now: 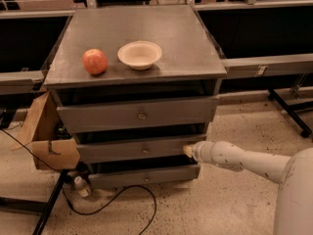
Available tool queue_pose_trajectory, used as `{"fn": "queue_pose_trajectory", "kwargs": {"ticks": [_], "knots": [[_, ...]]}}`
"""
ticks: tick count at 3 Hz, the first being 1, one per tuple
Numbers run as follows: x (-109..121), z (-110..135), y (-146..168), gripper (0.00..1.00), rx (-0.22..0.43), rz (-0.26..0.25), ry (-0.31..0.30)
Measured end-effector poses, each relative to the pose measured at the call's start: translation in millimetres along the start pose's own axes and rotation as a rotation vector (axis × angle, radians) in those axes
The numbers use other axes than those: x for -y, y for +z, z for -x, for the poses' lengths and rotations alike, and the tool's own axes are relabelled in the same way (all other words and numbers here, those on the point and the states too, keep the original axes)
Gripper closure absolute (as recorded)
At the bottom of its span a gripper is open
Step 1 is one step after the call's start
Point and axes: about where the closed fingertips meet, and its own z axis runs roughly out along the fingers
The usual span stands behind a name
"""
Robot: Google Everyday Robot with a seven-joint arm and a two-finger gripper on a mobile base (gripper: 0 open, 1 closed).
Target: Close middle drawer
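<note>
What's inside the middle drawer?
Above the front of the middle drawer only a dark gap shows. The top drawer covers its inside, so any contents are hidden. The gripper is at the front's right end.

The wide grey metal middle drawer [122,150] sits level in the grey cabinet [171,38]. Its low flat front faces the camera, with a tiny round knob [145,151] at its centre. A dark strip of shadow runs along the top edge of the front and none of the tray shows, so whether it is pushed fully home cannot be told. The robot's pale gripper [187,151] is at the right end of the front, touching it.
</note>
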Motion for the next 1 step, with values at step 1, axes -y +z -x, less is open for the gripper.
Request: {"fn": "queue_pose_trajectory", "kwargs": {"ticks": [1], "knots": [[7.9, -16.4, -16.6, 1.00, -0.014, -0.037, 0.011]]}}
